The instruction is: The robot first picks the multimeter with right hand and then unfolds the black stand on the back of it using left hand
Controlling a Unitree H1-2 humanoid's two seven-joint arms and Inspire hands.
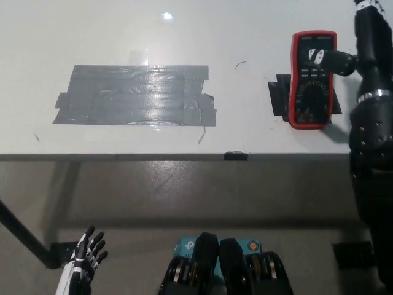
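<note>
The red multimeter [312,80] lies face up on the white table [245,132], at its right side, on a patch of black tape [279,98]. My black right hand [363,46] hovers just right of the meter. Its fingers are spread, and one white-tipped finger [320,56] reaches over the meter's upper face. The meter lies flat and nothing grips it. The stand on its back is hidden. My white left hand [84,263] rests open at the lower left, below the table's front edge.
A large patch of grey tape [135,95] covers the table's left middle. A small black tab [235,155] sits on the front edge. A dark table leg [24,236] slants at the lower left, over the grey floor.
</note>
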